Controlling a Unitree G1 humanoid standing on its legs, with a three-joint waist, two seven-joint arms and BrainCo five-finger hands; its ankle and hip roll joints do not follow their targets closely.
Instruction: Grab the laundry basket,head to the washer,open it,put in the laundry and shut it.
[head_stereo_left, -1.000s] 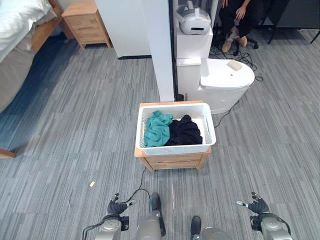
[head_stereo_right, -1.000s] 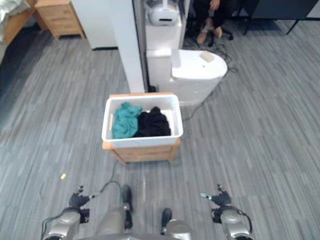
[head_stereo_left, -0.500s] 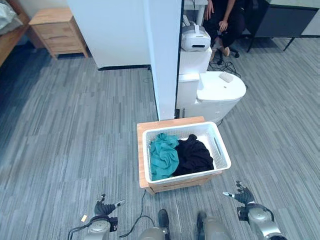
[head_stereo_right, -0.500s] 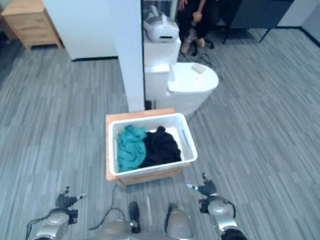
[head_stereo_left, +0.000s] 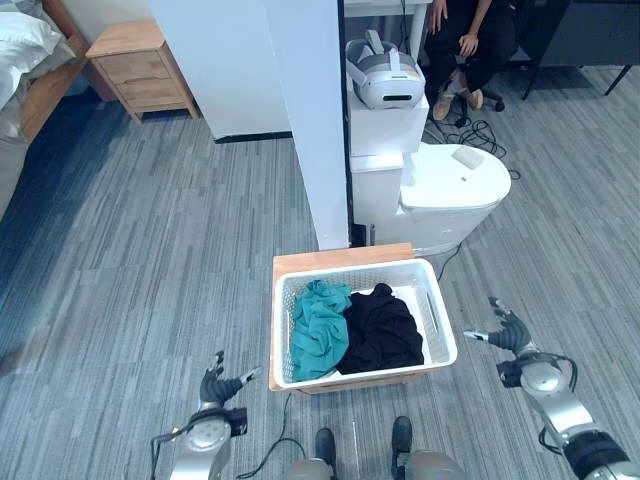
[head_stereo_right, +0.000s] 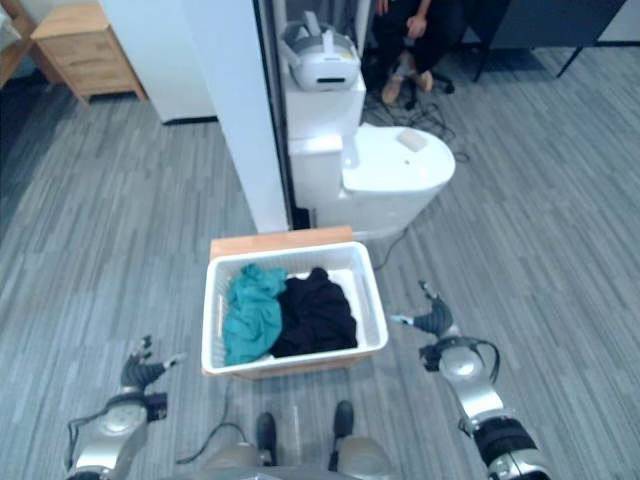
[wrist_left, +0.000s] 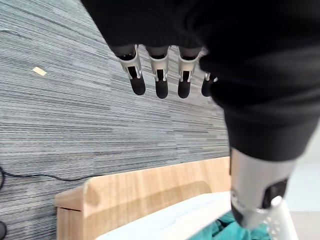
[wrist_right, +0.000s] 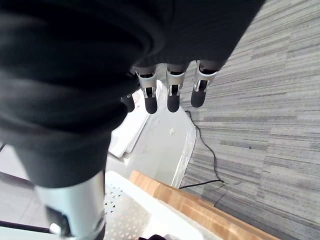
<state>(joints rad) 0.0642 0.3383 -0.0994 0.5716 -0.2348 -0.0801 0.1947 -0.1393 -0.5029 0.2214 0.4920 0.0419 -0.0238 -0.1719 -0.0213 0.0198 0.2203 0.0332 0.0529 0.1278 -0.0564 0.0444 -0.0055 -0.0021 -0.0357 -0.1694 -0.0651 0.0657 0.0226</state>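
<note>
A white laundry basket (head_stereo_left: 283, 330) sits on a low wooden stand (head_stereo_left: 330, 260) just ahead of me. It holds a teal cloth (head_stereo_left: 320, 328) and a black cloth (head_stereo_left: 382, 328). My left hand (head_stereo_left: 222, 385) hovers low at the basket's near left, fingers (wrist_left: 157, 85) straight, holding nothing. My right hand (head_stereo_left: 510, 335) hangs open a little off the basket's right wall, fingers (wrist_right: 172, 97) straight. Neither hand touches the basket. The left wrist view shows the stand's edge (wrist_left: 150, 190) and the basket rim (wrist_left: 190, 215) past the fingers. A white rounded appliance (head_stereo_left: 450, 185) stands beyond the basket.
A white pillar (head_stereo_left: 310, 120) rises behind the stand. A white headset (head_stereo_left: 385, 75) rests on a white box beside it. A person (head_stereo_left: 470, 40) sits at the back right, with cables (head_stereo_left: 480, 125) on the floor. A wooden nightstand (head_stereo_left: 140, 65) and a bed (head_stereo_left: 25, 50) stand far left.
The camera has shifted and the basket now lies closer. Both hands have come up and forward; the right hand is level with the basket's right side.
</note>
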